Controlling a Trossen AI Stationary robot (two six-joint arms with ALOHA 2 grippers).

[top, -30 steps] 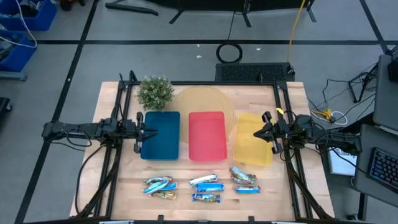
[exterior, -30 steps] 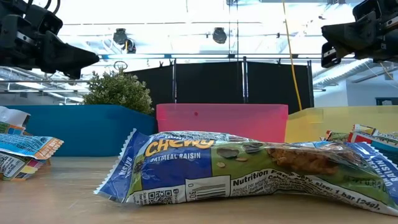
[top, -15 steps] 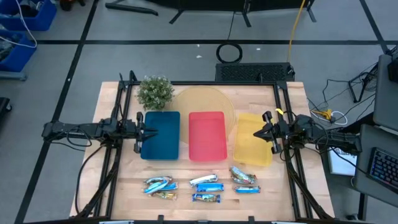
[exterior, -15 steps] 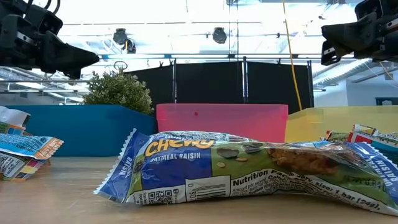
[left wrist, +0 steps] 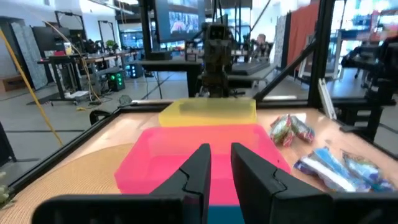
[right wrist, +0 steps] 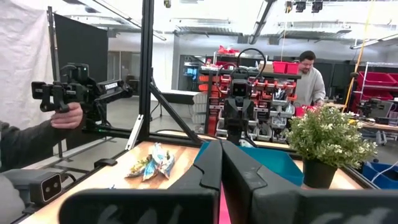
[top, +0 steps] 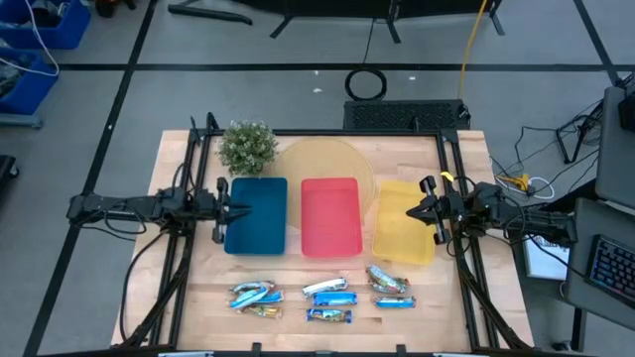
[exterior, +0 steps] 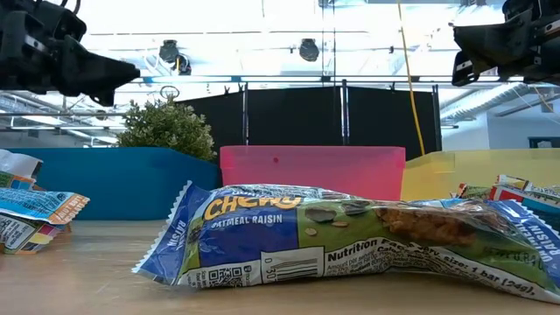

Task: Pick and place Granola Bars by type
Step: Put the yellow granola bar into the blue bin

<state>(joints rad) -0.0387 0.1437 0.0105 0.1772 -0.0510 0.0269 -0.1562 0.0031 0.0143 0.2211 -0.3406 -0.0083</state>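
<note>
Several granola bars lie flat along the table's near edge: blue-and-white ones (top: 329,292) and silvery-brown ones (top: 388,281). One blue-and-green bar (exterior: 350,245) fills the low view. A blue tray (top: 260,223), a red tray (top: 330,216) and a yellow tray (top: 402,238) stand side by side at mid-table. My left gripper (top: 245,208) hangs level above the blue tray's left edge, its fingers (left wrist: 194,163) a narrow gap apart with nothing between them. My right gripper (top: 408,212) hangs above the yellow tray, shut and empty (right wrist: 221,146).
A small potted plant (top: 246,146) stands at the far left, beside a round straw mat (top: 327,161) behind the trays. Black frame rails (top: 184,248) run along both table sides. Off the table's near side a person's hand (right wrist: 65,117) holds a control handle.
</note>
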